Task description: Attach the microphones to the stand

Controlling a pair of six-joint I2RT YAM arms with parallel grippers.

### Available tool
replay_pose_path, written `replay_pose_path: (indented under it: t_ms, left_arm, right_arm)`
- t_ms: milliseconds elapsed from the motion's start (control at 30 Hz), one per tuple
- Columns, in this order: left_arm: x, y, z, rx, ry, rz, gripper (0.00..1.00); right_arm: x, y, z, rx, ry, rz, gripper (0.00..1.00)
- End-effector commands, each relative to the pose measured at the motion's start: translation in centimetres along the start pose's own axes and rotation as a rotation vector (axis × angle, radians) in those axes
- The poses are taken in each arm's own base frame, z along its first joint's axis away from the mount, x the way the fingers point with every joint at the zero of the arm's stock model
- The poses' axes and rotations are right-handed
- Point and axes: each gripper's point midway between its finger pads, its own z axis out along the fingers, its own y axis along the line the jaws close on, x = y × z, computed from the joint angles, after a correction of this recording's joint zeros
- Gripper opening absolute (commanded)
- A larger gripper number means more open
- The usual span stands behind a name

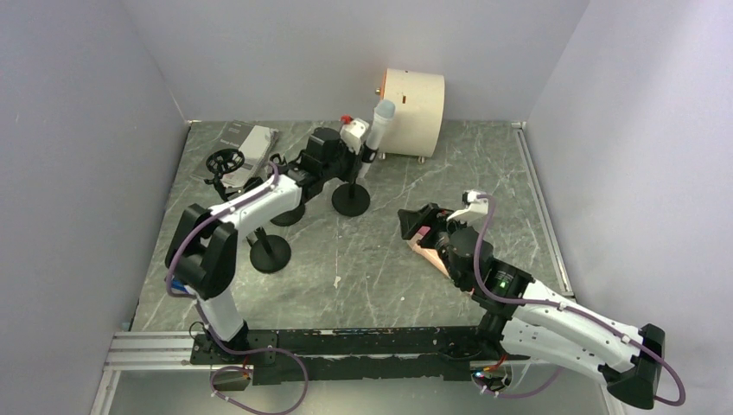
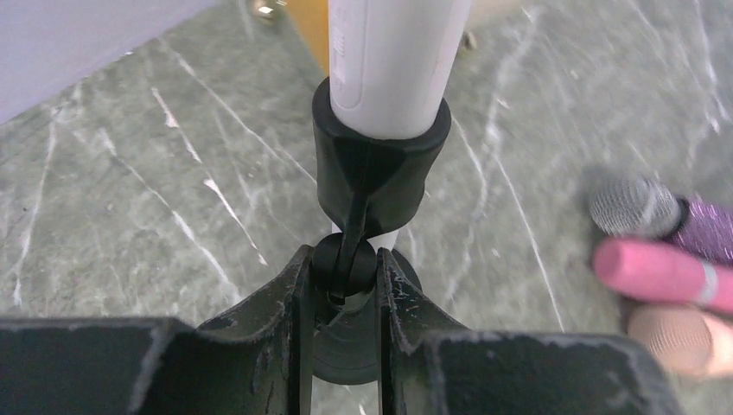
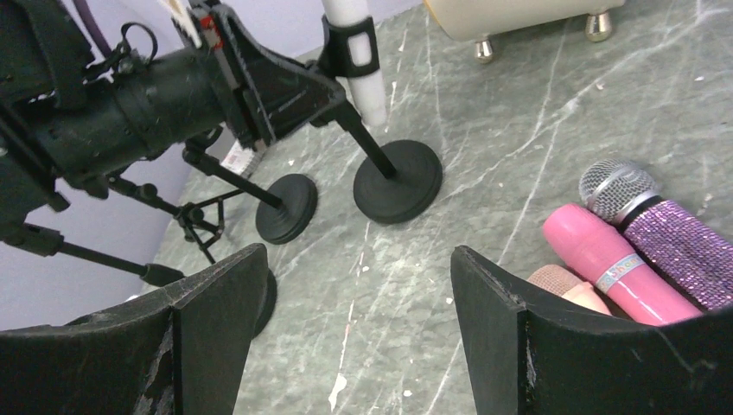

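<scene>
The white microphone (image 1: 379, 125) with its pale-blue head sits upright in the black clip (image 2: 380, 164) of a round-based stand (image 1: 351, 199). My left gripper (image 2: 343, 277) is shut on the stand's swivel joint just under the clip. It also shows in the top view (image 1: 356, 157). The pink (image 3: 605, 259), purple glitter (image 3: 674, 246) and peach (image 3: 562, 285) microphones lie side by side on the table. My right gripper (image 3: 359, 285) is open and empty, high over the table just left of them. In the top view it (image 1: 419, 226) covers most of them; the peach one (image 1: 428, 256) shows.
Two more round-based stands (image 1: 270, 255) (image 1: 288, 214) and a small black tripod (image 1: 226, 162) stand at the left. A cream cylindrical box (image 1: 413, 111) sits behind the stand. A grey-white flat item (image 1: 251, 143) lies at the back left. Walls close in on three sides.
</scene>
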Motion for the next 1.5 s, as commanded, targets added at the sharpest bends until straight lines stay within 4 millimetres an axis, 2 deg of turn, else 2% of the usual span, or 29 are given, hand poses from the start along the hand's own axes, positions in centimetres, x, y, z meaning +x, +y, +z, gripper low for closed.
replay_pose_path:
  t_ms: [0,100,200,367,467,567,667,767,967,1100,1267,1367,1467]
  left_arm:
    - [-8.2,5.2,1.1,-0.158,-0.265,-0.126,0.03]
    - [-8.2,7.2,2.3,-0.220,-0.276,-0.141,0.03]
    - [-8.2,8.6,3.1,-0.256,-0.291,-0.154,0.02]
    - [-7.6,9.1,3.5,-0.254,-0.287,-0.151,0.03]
    - [-7.2,8.7,3.3,-0.237,-0.282,-0.155,0.12]
    - [-6.9,8.3,3.0,-0.215,-0.262,-0.149,0.25]
    - [-7.0,7.7,2.6,-0.186,-0.232,-0.142,0.39]
    - [-7.3,7.2,1.8,-0.160,-0.213,-0.126,0.48]
    - [-8.6,7.3,-1.0,-0.183,-0.196,-0.120,0.56]
    - [-9.3,6.7,-3.4,-0.166,-0.183,-0.120,0.60]
    - [-10.8,6.1,-7.2,-0.179,-0.196,-0.087,0.64]
    - [-12.5,6.0,-10.4,-0.193,-0.269,-0.117,0.66]
    - [-13.7,6.7,-13.8,-0.261,-0.299,-0.219,0.73]
  right_arm:
    - [-2.2,0.9,0.4,0.027,-0.028,-0.020,0.80]
    - [-2.5,1.7,0.6,0.002,-0.029,-0.046,0.80]
    - [-2.6,1.1,0.7,0.024,-0.046,-0.039,0.80]
    - [-2.6,0.6,1.1,0.039,-0.056,-0.018,0.80]
    - [-2.6,1.0,1.4,0.030,-0.047,-0.017,0.80]
    - [-2.6,1.5,1.7,0.014,-0.035,-0.021,0.80]
    - [-2.7,1.9,1.9,0.003,-0.027,-0.020,0.80]
    - [-2.8,2.1,1.9,-0.011,-0.021,-0.009,0.80]
    - [-3.1,2.6,1.6,-0.037,-0.012,0.013,0.80]
    - [-3.2,3.0,1.4,-0.055,0.002,0.011,0.80]
    - [-3.5,4.2,1.3,-0.096,0.029,-0.023,0.81]
    - [-3.5,6.0,1.2,-0.178,0.056,-0.070,0.82]
    - [-3.0,8.0,1.1,-0.275,0.098,-0.106,0.90]
